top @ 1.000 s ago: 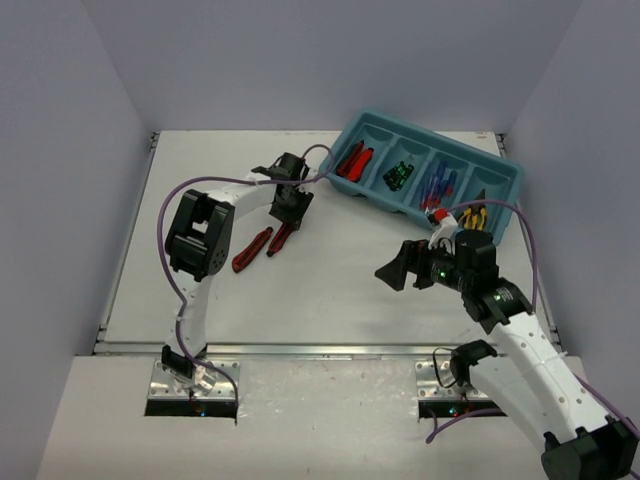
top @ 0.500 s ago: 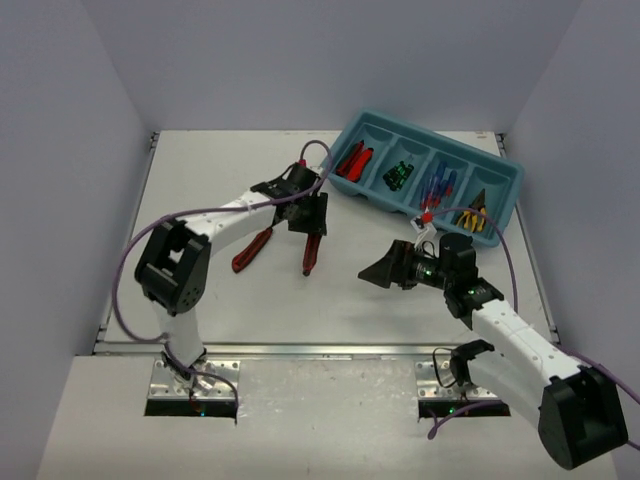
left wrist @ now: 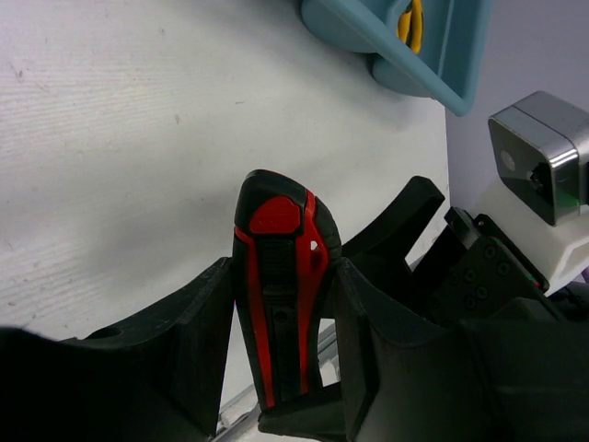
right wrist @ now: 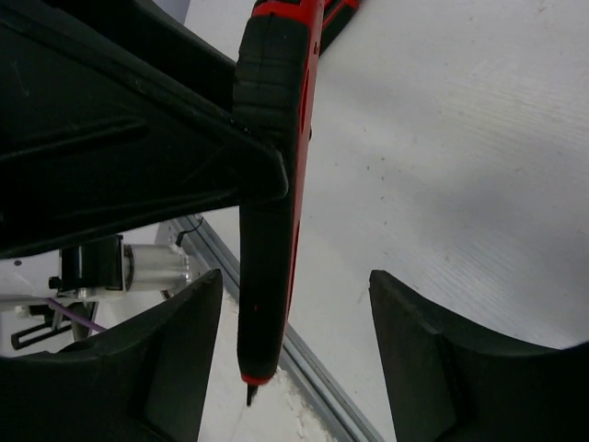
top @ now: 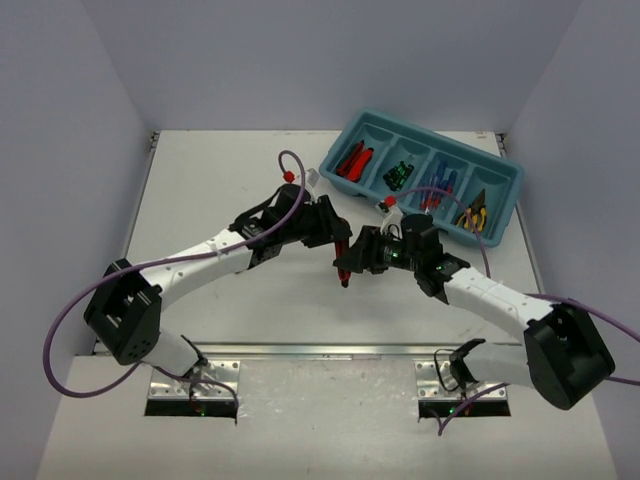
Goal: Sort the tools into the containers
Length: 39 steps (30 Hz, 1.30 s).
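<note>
Both arms have swung inward over the last second. The left gripper (top: 338,243), which was back at the left-centre of the table (top: 200,180), now sits over its middle. The right gripper (top: 358,256) has come across from the tray side to meet it. The left gripper is clamped on a red-handled cutter (top: 343,272), held in the air over the table. Its two black fingers (left wrist: 198,322) press against either side of the red-and-black handle, and the tool's thin tip points toward the near edge. The right gripper is closing, and its fingers (right wrist: 175,364) straddle the cutter's lower end. Table shows through on both sides of the tool, so nothing is gripped there. The teal organizer tray (top: 356,186) lies at the far right of the table, apart from the held cutter. Its four compartments hold, from left to right, red-handled tools (top: 352,160), black-and-green screwdrivers (top: 398,176), blue-and-red screwdrivers (top: 440,188) and yellow-and-black pliers (top: 473,216).
</note>
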{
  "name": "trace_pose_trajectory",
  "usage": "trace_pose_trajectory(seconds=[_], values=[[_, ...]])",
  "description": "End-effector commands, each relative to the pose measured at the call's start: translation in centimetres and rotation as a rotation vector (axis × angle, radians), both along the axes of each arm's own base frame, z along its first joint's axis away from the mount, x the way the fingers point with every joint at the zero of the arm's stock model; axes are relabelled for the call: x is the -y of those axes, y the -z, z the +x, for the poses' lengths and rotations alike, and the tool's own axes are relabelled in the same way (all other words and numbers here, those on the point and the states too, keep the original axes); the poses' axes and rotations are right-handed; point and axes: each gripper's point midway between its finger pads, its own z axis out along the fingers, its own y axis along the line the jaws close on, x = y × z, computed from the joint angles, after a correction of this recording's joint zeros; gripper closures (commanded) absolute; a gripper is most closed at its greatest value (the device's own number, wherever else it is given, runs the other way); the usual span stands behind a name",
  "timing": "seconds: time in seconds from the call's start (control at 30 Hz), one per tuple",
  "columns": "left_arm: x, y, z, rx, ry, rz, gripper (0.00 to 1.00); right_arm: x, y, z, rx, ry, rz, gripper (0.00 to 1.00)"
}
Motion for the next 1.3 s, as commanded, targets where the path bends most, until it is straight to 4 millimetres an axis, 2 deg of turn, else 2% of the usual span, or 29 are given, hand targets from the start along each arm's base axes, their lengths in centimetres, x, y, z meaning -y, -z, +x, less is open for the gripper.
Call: trace_pose_trajectory(seconds=[0.0, 0.03, 0.1, 0.2, 0.23, 0.3, 0.37, 0.4, 0.5, 0.57, 0.6, 0.67, 0.73, 0.77, 0.87, 0.9, 0.93, 1.0, 1.03, 1.07, 1.13, 1.17, 1.23, 1.27], values=[[0.9, -4.3, -0.1, 0.082, -0.008, -0.126, 1.00, -1.8, -3.1, 1.5, 0.090, -0.018, 0.079, 0.49], [0.8, -4.3, -0.3, 0.082, -0.006, -0.128, 1.00, -2.1, -2.9, 1.7, 0.091, -0.025, 0.075, 0.60], [0.7, -4.4, -0.4, 0.092, -0.005, -0.125, 1.00, -2.6, -3.1, 2.3, 0.101, -0.036, 0.072, 0.94], [-0.7, -5.0, 0.1, 0.118, -0.049, -0.058, 0.14, -2.3, -2.5, 3.5, 0.094, 0.011, 0.033, 1.00], [-1.6, -5.4, 0.4, 0.129, -0.082, -0.014, 0.00, -2.1, -2.2, 4.0, 0.081, 0.042, 0.010, 1.00], [-5.9, -6.7, 2.1, 0.205, -0.245, 0.161, 0.00, -1.3, -1.7, 6.7, 0.046, 0.125, -0.048, 1.00], [-9.9, -9.2, 1.6, 0.245, -0.364, 0.247, 0.00, -0.3, -0.5, 8.3, -0.027, 0.175, -0.108, 1.00], [-12.6, -10.7, 1.3, 0.287, -0.448, 0.290, 0.00, 0.3, -0.4, 10.0, -0.056, 0.215, -0.117, 1.00], [-16.9, -13.3, -0.1, 0.362, -0.554, 0.355, 0.00, 2.7, 0.1, 14.7, -0.110, 0.366, -0.134, 1.00], [-18.4, -13.7, -0.9, 0.384, -0.558, 0.399, 0.00, 4.5, 1.1, 17.8, -0.143, 0.464, -0.190, 1.00], [-18.9, -13.5, -1.1, 0.394, -0.548, 0.436, 0.00, 4.9, -0.8, 20.5, -0.108, 0.511, -0.198, 1.00], [-20.3, -11.7, -1.8, 0.363, -0.543, 0.530, 0.00, 5.5, -0.2, 23.4, -0.155, 0.549, -0.264, 1.00], [-21.0, -10.4, -2.2, 0.338, -0.535, 0.585, 0.00, 5.4, -0.2, 26.0, -0.171, 0.558, -0.279, 1.00], [-21.1, -10.0, -2.3, 0.329, -0.521, 0.597, 0.00, 5.3, -0.6, 27.9, -0.155, 0.578, -0.286, 1.00], [-20.7, -8.7, -3.0, 0.313, -0.465, 0.594, 0.00, 6.0, -0.1, 30.8, -0.167, 0.617, -0.334, 1.00], [-20.2, -8.4, -3.2, 0.315, -0.424, 0.589, 0.00, 6.3, 0.0, 32.5, -0.159, 0.642, -0.337, 0.99], [-20.0, -7.9, -3.3, 0.314, -0.398, 0.594, 0.00, 6.6, 0.2, 33.4, -0.164, 0.660, -0.343, 0.94], [-19.7, -6.8, -3.4, 0.304, -0.342, 0.641, 0.00, 7.0, 0.2, 35.3, -0.156, 0.679, -0.321, 0.73], [-19.7, -6.5, -3.4, 0.299, -0.322, 0.660, 0.00, 7.1, 0.0, 35.9, -0.148, 0.678, -0.310, 0.69], [-19.5, -6.3, -3.4, 0.293, -0.302, 0.673, 0.00, 7.0, 0.8, 36.0, -0.161, 0.668, -0.318, 0.62], [-18.6, -6.4, -3.4, 0.290, -0.239, 0.670, 0.00, 6.6, -0.2, 37.2, -0.133, 0.654, -0.304, 0.38], [-18.4, -6.8, -3.4, 0.301, -0.231, 0.662, 0.00, 6.5, -0.2, 37.2, -0.129, 0.644, -0.306, 0.28], [-18.1, -7.2, -3.3, 0.329, -0.196, 0.664, 0.00, 6.2, -1.2, 36.8, -0.106, 0.603, -0.302, 0.22], [-18.1, -7.2, -3.1, 0.347, -0.181, 0.685, 0.00, 6.1, -2.7, 36.3, -0.063, 0.571, -0.307, 0.20]])
